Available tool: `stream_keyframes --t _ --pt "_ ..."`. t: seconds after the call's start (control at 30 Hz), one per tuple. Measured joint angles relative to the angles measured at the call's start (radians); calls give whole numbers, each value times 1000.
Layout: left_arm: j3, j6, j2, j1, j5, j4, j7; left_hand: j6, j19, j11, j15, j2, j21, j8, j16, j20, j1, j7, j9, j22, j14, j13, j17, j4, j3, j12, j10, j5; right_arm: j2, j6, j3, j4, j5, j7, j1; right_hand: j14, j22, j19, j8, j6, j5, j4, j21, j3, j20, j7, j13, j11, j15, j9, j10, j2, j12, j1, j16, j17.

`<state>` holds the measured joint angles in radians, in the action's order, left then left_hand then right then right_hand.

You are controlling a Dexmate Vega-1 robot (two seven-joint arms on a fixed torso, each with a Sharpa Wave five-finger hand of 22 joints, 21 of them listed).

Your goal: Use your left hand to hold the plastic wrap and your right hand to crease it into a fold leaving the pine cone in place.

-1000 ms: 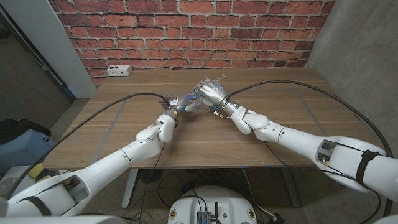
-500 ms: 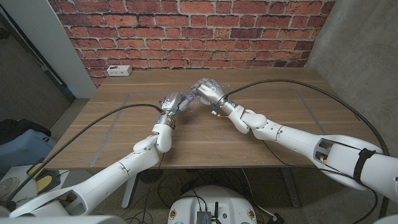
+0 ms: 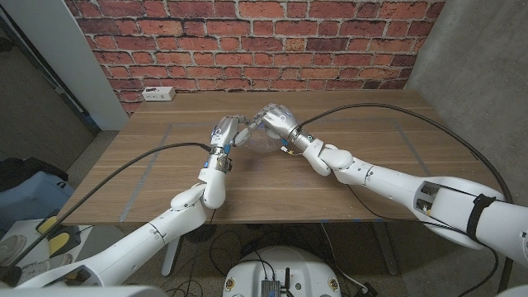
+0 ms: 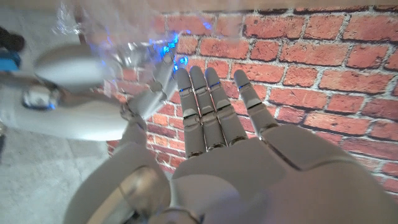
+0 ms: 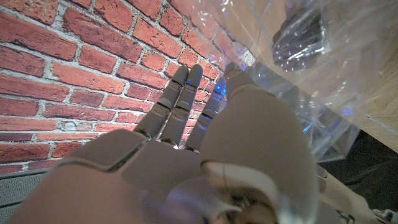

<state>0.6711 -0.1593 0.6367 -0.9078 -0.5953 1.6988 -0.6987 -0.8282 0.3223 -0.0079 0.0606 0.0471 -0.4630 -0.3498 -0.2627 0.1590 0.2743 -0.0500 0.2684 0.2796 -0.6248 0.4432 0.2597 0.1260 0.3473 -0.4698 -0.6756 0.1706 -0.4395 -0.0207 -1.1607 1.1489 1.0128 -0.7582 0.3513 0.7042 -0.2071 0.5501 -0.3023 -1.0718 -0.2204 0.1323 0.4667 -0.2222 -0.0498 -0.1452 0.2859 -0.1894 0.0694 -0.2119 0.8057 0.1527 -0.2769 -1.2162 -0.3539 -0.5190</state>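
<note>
The plastic wrap point(image 3: 252, 136) is seen mid-table point(image 3: 371, 190), well in from every table edge, covering the pine cone point(image 5: 300, 32). It is met from either side by the left hand point(image 3: 226, 132) and right hand point(image 3: 276, 121), fingers extended; neither grip can be told.

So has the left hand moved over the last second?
Yes. The left hand has moved farther up the wooden table, towards the red brick wall and a little to the left.
</note>
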Motion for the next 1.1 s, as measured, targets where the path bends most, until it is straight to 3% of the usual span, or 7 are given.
stream_keyframes --t 0.13,0.3,0.47,0.67,0.8,0.93,1.1 --pt "50 -121 23 34 -86 50 131 -15 -67 1 -7 -17 34 19 40 15 -5 16 -35 -22 67 -34 -35 7 -2 53 42 0 -22 19 11 33 1 1 17 3 0 0 0 0 0 4 5 4 0 0 0 0 -3 0 0 0 0 0 0 0" --pt "88 -226 39 64 -146 88 263 -92 -107 -3 -16 -40 57 -9 45 23 -28 -26 -28 -41 76 -51 -54 -1 -9 72 24 2 -56 64 41 88 3 5 51 3 0 0 6 0 0 0 5 8 0 0 0 0 -3 0 0 -1 0 0 7 0" --pt "83 -244 33 52 -155 82 294 -92 -89 -6 -10 -10 53 -49 10 14 -2 -28 27 -48 -14 -22 -39 8 0 33 -28 11 -70 95 59 112 9 -6 66 3 0 0 9 0 -6 0 10 8 0 0 5 0 -3 0 0 -4 0 -4 7 0" --pt "38 -158 14 10 -79 39 221 58 -51 10 -25 3 25 -56 -23 16 -38 -9 103 -34 -56 55 17 -1 -1 -15 -10 10 -91 125 94 150 14 -22 94 9 0 -9 9 0 -6 0 13 14 -2 0 5 -4 2 0 4 -4 0 -4 10 0" --pt "13 -44 13 -10 -22 25 111 193 30 18 -35 -13 -26 -11 -28 -2 -53 33 116 -15 -61 101 49 -2 -2 -37 44 10 -107 128 105 172 17 -23 107 9 0 -9 9 0 -6 0 13 14 -2 0 4 -3 2 0 4 -4 0 -4 10 0" --pt "-9 62 22 -30 8 28 38 303 46 25 -42 -12 -52 53 4 -11 -66 66 95 1 -1 115 54 -3 -3 -19 141 10 -123 125 110 194 26 -11 118 9 -5 -9 9 0 -6 0 13 14 -2 0 4 -3 2 0 4 -4 0 -4 10 0" --pt "-32 122 30 -54 24 53 11 493 -130 17 -73 -41 16 147 55 42 -108 151 40 -14 164 84 35 2 -17 85 309 10 -142 115 112 216 43 14 130 9 -5 -9 14 0 -6 -4 18 19 -2 0 9 -7 2 0 7 0 0 -8 10 0"
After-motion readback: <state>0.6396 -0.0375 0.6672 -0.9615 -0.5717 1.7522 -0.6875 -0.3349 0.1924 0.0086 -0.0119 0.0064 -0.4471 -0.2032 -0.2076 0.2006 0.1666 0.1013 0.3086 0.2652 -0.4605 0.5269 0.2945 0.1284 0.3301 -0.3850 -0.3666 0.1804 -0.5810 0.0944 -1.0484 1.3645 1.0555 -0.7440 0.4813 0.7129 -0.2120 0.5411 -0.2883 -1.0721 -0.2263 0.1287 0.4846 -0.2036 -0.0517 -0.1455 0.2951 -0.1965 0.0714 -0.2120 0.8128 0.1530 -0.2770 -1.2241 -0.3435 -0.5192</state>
